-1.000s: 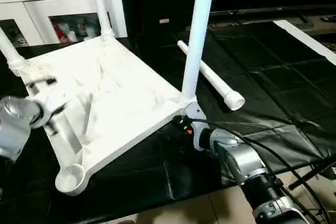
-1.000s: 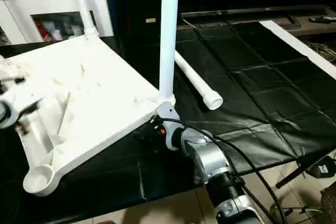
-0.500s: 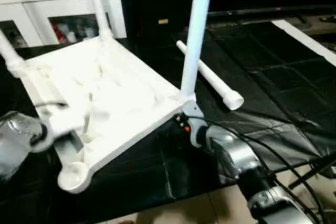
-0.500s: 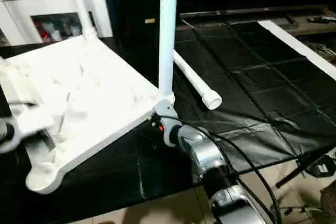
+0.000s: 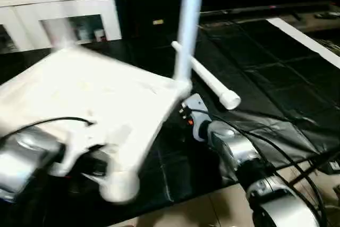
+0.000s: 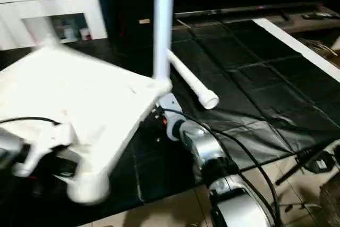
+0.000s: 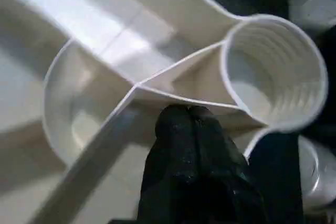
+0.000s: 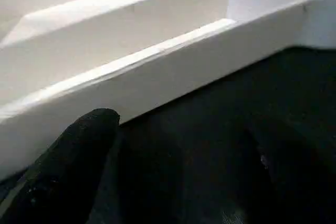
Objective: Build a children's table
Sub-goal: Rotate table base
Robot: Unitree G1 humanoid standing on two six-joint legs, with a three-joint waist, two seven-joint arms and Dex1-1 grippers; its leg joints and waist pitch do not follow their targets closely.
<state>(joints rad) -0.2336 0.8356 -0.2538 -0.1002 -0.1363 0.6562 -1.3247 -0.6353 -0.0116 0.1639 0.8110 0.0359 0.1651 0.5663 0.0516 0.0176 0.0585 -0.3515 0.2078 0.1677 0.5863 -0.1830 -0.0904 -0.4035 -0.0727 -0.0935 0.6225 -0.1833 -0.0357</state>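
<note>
Head cam, left eye: the white tabletop (image 5: 101, 99) lies upside down, tilted, over a black mat (image 5: 265, 78) that covers the work surface. It's motion-blurred. One fitted leg (image 5: 187, 25) rises straight up from the corner nearest centre and runs out of the top of the pic. A loose leg (image 5: 207, 75) lies flat on the mat just behind that corner, wide end pointing toward the right. The near corner socket (image 5: 119, 187) sits low at front left, w/ the left arm (image 5: 24, 158), silver, just beside it. The right arm (image 5: 239, 155) reaches in from bottom right, its wrist close under the corner w/ the fitted leg. At back left stands a white cabinet (image 5: 58, 9) w/ glass-fronted shelves.

Head cam, right eye: same layout, seen from slightly to one side. The right arm's black cables loop over its silver forearm. Bare floor (image 6: 170, 208) shows at the front edge of the mat.

Left wrist cam: the left gripper (image 7: 191, 124) has its two black fingers pressed together, tips against a thin rib on the tabletop's underside, next to the open round socket (image 7: 273, 72). Nothing is clamped between them as far as I can see.

Right wrist cam: one black finger (image 8: 68, 161) of the right gripper shows at the front, just below the tabletop's straight side edge; black mat beyond. The fingers stand wide apart, w/ nothing held.
</note>
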